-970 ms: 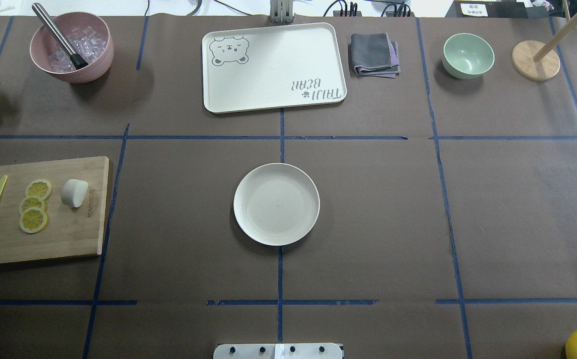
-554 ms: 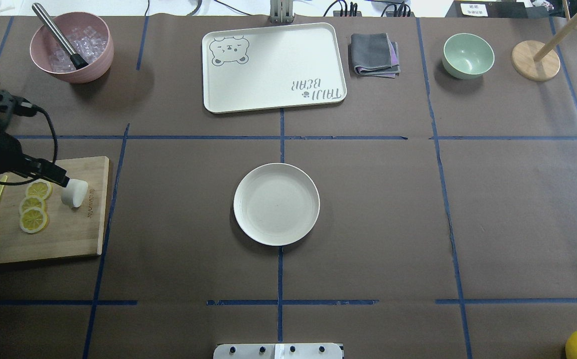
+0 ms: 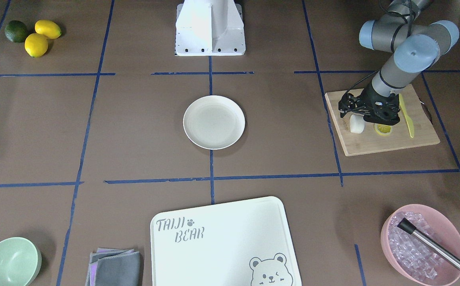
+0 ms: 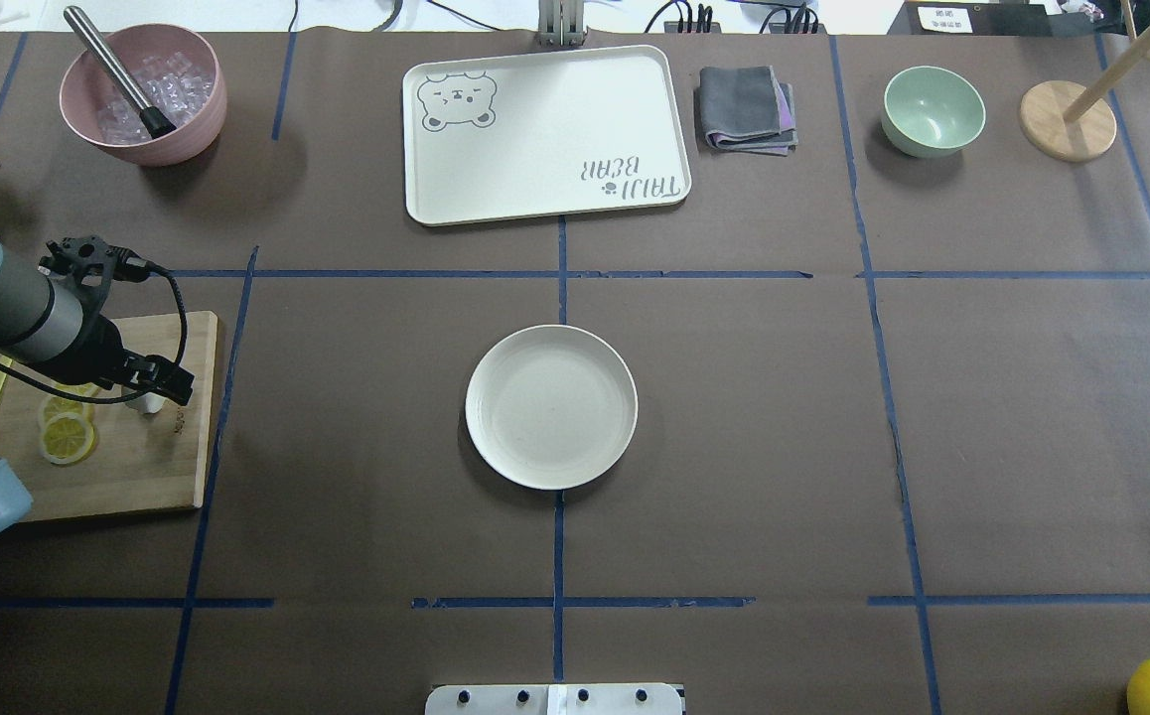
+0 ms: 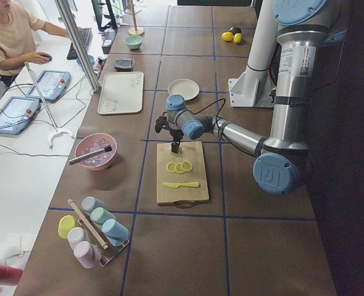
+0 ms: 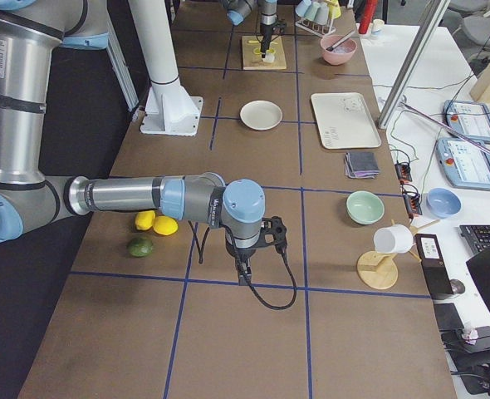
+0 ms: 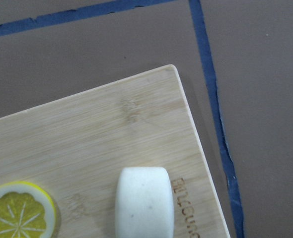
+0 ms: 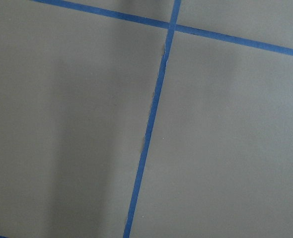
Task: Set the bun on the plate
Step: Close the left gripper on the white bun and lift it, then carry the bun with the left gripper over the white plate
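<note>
The bun point(image 7: 144, 203) is a small white lump lying on the wooden cutting board point(image 4: 138, 467), at the end nearest the plate, next to some lemon slices point(image 4: 67, 437). My left gripper point(image 4: 156, 389) hangs right above the bun point(image 3: 356, 124) and points down. From overhead it hides most of the bun point(image 4: 146, 405), and I cannot tell how its jaws stand. The round cream plate point(image 4: 551, 407) lies bare at the table's middle, well to the right of the board. My right gripper point(image 6: 243, 273) hovers over bare table near the lemons, and whether it is open or shut cannot be told.
A bear-printed tray point(image 4: 545, 134), a folded cloth point(image 4: 746, 107), a green bowl point(image 4: 933, 109) and a wooden stand point(image 4: 1067, 119) line the far edge. A pink bowl of ice point(image 4: 143, 94) stands far left. A yellow knife point(image 3: 406, 115) lies on the board.
My left arm has come in from the left and moved right across the board. Its gripper now stands over the bun, which has not moved.
</note>
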Tool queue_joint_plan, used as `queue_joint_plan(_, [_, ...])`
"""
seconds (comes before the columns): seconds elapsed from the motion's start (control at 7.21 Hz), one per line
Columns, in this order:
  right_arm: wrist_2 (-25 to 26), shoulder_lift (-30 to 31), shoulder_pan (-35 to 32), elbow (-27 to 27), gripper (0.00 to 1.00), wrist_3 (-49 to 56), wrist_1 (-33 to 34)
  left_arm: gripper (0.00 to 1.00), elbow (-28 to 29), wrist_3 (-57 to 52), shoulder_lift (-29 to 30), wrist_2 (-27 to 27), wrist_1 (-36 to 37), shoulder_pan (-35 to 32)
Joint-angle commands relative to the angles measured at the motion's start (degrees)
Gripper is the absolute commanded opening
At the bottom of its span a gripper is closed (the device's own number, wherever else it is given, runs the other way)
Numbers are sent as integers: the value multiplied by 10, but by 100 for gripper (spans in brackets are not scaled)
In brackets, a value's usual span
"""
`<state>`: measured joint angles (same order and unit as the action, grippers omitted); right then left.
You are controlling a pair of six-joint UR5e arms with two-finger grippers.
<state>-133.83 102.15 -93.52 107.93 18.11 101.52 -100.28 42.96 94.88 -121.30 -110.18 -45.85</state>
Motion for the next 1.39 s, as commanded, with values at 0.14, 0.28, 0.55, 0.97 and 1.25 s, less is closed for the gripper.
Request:
queue_joint_plan(0.14, [0, 0, 0, 1, 100, 0, 0, 61, 17, -6, 18, 2, 2, 1])
queue_joint_plan(0.28, [0, 0, 0, 1, 100, 0, 0, 45, 17, -6, 17, 3, 2, 1])
queue_joint_plan(0.55, [0, 0, 0, 1, 100, 0, 0, 30, 15, -6, 18, 3, 3, -1])
queue_joint_plan(0.97, [-1, 0, 0, 2, 100, 0, 0, 30, 5, 17, 100, 3, 76, -6])
queue_joint_plan(1.25, [-1, 0, 0, 2, 100, 0, 0, 31, 16, 126, 229, 5, 171, 18])
